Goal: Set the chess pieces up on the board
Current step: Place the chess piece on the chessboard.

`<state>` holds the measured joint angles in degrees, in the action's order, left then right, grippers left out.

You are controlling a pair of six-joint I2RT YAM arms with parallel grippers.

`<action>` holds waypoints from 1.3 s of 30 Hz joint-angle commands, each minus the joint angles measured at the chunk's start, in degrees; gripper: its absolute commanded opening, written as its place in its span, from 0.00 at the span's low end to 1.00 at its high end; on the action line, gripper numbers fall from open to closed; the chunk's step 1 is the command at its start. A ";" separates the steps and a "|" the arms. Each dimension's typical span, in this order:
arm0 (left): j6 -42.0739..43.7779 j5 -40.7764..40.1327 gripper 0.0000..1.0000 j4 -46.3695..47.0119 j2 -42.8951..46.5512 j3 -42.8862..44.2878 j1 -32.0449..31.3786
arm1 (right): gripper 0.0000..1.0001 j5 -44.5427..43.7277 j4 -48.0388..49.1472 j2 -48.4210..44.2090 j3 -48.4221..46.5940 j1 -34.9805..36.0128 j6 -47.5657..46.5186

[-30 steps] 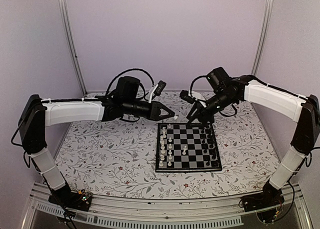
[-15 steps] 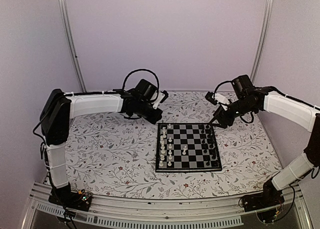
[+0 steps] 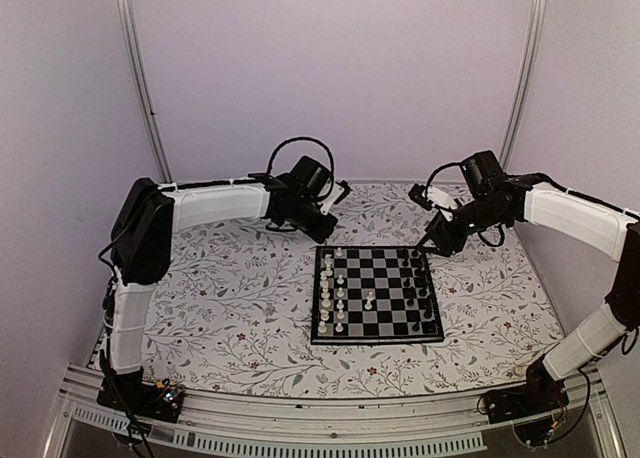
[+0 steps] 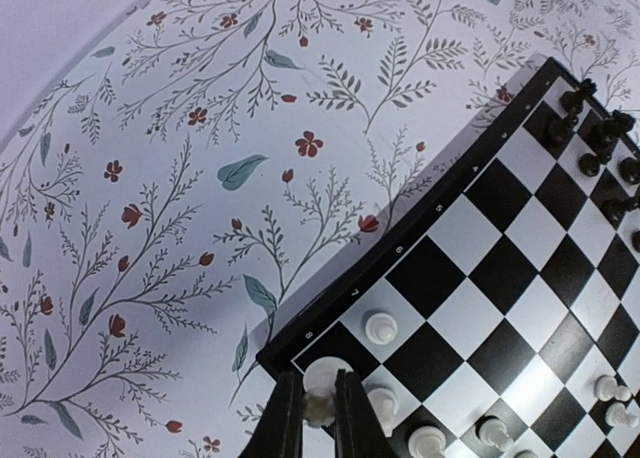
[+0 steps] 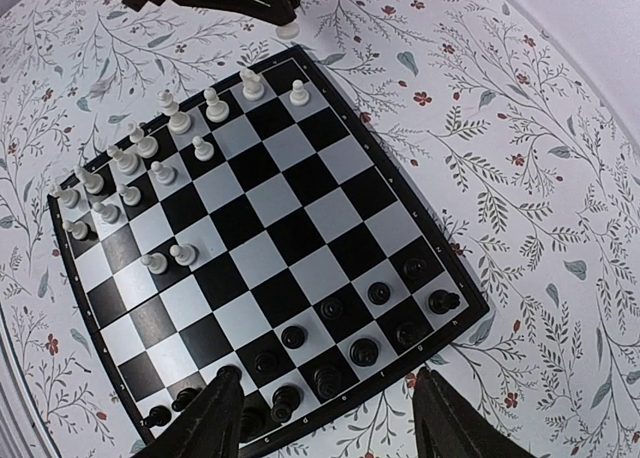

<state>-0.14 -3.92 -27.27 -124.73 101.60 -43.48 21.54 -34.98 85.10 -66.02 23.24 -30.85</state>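
The left end effector [image 4: 318, 423] had swung back to the board's [image 4: 425, 273] far left corner, pinched narrow on a white piece [image 4: 320, 383] right at that corner; the right end effector [image 5: 328, 378] had drawn off, fingers wide, empty. Its placement looked imminent

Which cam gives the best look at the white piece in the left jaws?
Left wrist: the white piece sits close up between the left gripper's jaws, near the board's corner. Right wrist shows the piece small at the jaw tips. Top external: too tiny to make out at the gripper.
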 commanded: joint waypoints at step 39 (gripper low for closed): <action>0.52 0.68 0.14 -7.30 -9.63 7.63 0.24 | 0.66 2.54 -1.49 3.67 -0.74 0.01 -0.52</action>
<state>0.56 -3.64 -32.88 -132.92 107.61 -43.48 23.09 -36.03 88.49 -65.93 23.24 -30.92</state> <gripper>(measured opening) 0.128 0.661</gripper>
